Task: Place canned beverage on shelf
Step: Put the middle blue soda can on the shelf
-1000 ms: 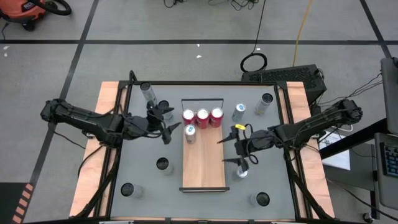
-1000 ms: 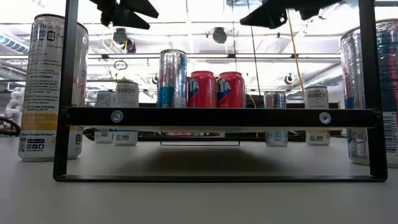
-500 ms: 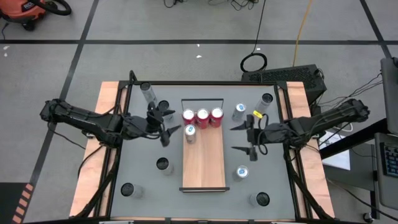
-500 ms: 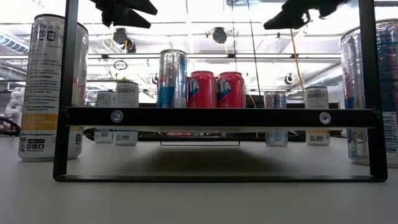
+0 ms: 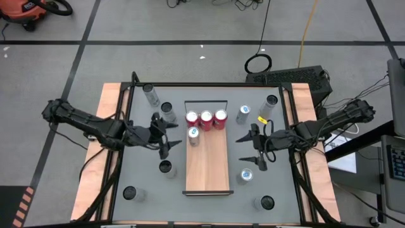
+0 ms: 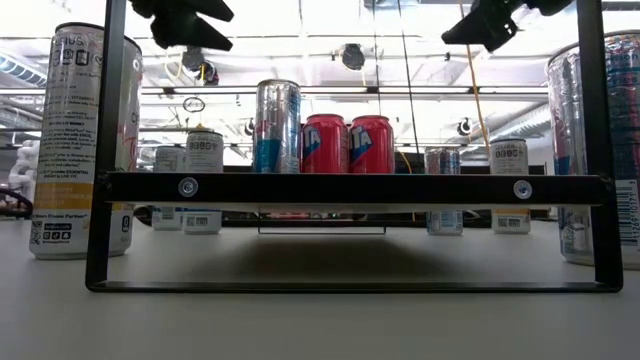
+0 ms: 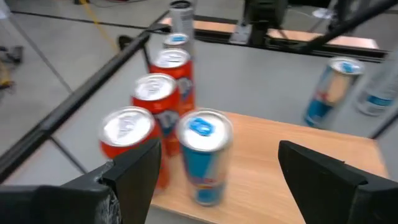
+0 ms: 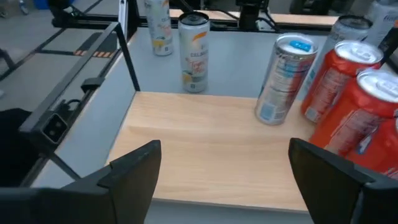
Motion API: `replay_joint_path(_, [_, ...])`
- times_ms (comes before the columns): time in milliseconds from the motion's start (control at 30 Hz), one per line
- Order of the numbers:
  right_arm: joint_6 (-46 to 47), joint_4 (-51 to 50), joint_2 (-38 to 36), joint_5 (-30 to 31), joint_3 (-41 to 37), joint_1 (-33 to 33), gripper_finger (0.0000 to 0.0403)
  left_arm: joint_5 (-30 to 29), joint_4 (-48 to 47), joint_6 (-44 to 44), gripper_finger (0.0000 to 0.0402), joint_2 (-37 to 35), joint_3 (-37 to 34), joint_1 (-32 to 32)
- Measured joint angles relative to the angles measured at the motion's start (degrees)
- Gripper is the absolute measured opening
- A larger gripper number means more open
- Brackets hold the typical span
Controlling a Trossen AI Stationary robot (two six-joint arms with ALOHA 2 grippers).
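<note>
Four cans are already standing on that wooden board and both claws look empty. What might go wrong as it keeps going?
The three red cans and the blue-topped can stand packed at the shelf's rail end, so adding another there may knock one over. The open left gripper hangs close beside the blue-topped can and might clip it. The open right gripper must reach among loose cans such as the one near it, and tall cans probably tip easily.

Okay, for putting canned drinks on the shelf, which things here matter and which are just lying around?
Part of the job:
shelf
three red cans on it
blue-top can on it
loose cans on the table, e.g.
left gripper and right gripper, both open, empty

Just around:
orange vacuum
black cable coil
</note>
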Motion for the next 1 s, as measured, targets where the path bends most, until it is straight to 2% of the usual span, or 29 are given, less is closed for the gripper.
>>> replay_joint_path(200, [11.1, -13.0, -0.2, 0.1, 3.9, 1.0, 0.0318, -0.6, 0.5, -1.4, 0.0319, 0.0, 0.0, -4.8])
replay_joint_path(433, [16.2, -23.7, -0.1, 0.0, 10.1, 4.8, 0.0318, -3.8, 0.7, -4.1, 0.0319, 0.3, 0.0, -7.3])
replay_joint_path(633, [19.1, -25.9, 1.7, -1.0, 13.4, 9.1, 0.0318, -4.0, 0.6, -4.2, 0.0319, 1.7, 0.0, -8.0])
replay_joint_path(733, [21.5, -25.8, 3.3, -3.0, 13.6, 10.6, 0.0318, -4.0, 0.7, -4.1, 0.0319, 2.3, 0.0, -8.0])
replay_joint_path(1000, [28.0, -25.9, 8.2, -3.1, 13.6, 13.4, 0.0318, -4.2, 0.8, -2.2, 0.0319, 2.5, 0.0, -7.9])
